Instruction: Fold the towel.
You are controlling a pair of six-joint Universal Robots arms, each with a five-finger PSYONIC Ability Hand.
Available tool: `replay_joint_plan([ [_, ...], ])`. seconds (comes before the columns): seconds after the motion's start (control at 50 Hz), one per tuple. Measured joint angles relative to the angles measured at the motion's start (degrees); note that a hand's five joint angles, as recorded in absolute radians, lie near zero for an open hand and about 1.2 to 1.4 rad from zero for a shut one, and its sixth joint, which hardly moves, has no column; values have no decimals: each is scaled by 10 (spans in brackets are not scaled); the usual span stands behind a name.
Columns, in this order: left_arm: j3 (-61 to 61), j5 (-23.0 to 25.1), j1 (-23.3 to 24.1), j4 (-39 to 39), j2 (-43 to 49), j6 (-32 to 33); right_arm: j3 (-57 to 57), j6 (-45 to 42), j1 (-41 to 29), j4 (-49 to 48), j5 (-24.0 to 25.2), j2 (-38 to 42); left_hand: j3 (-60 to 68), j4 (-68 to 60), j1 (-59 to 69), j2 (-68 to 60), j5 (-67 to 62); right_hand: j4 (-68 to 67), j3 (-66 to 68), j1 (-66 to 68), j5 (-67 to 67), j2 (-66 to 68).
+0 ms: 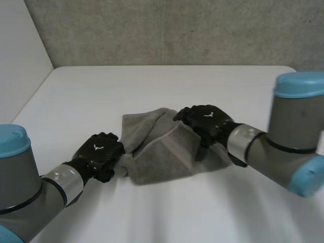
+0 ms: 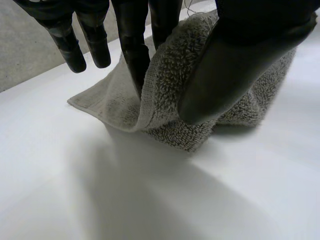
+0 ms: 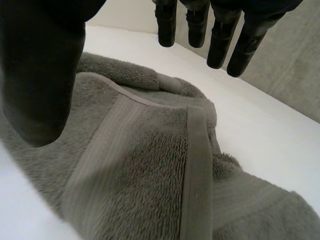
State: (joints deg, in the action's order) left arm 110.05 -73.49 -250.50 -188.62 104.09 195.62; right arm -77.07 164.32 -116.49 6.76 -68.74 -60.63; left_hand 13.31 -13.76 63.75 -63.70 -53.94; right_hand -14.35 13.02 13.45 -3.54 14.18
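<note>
Towel (image 1: 162, 154) sits bunched mid-table (image 1: 76, 91), partly doubled over. Left hand (image 1: 99, 153) is at its near-left corner. Your left wrist view shows the raised hem pinched between thumb and two fingers, the other two free. Right hand (image 1: 205, 120) is over the towel's right side, fingers straight and spread, gripping nothing. Can't tell if its thumb touches the pile. It hides the cloth beneath it from the head view.

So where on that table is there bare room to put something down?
The table is bare behind the towel up to the wall, and in front between the arms. Crowded middle: left hand pinches the towel's edge, right hand over it.
</note>
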Motion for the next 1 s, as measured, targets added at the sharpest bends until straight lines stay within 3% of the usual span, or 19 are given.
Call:
replay_joint_plan([
  [0.28, 13, -1, 1, -14, -2, 0, 269, -20, -37, 94, -23, 227, 0, 0, 0, 0, 0, 0, 0, 26, -19, 20],
  [0.42, 13, -1, 1, -14, -7, 0, 300, -20, -38, 108, -24, 251, 0, 0, 0, 1, 2, 0, 0, 380, -367, 366],
  [0.54, 12, 0, -2, -21, -8, 0, 253, -22, -34, 102, -21, 205, 0, 0, 0, 2, 2, 0, 0, 598, -611, 566],
  [0.8, -1, 1, -12, -24, -1, 0, -40, -46, 64, 19, -8, -47, 0, 0, -25, 23, 25, 0, 0, 571, -576, 563],
  [0.9, -15, 0, -5, -25, 13, -1, -129, -56, 103, -5, -4, -95, 0, 0, -25, 23, 25, 0, 0, 306, -300, 304],
  [1.0, -26, 0, 7, -26, 26, -5, -170, -62, 115, -11, 4, -101, 0, 0, -25, 23, 25, 0, 0, 239, -221, 246],
])
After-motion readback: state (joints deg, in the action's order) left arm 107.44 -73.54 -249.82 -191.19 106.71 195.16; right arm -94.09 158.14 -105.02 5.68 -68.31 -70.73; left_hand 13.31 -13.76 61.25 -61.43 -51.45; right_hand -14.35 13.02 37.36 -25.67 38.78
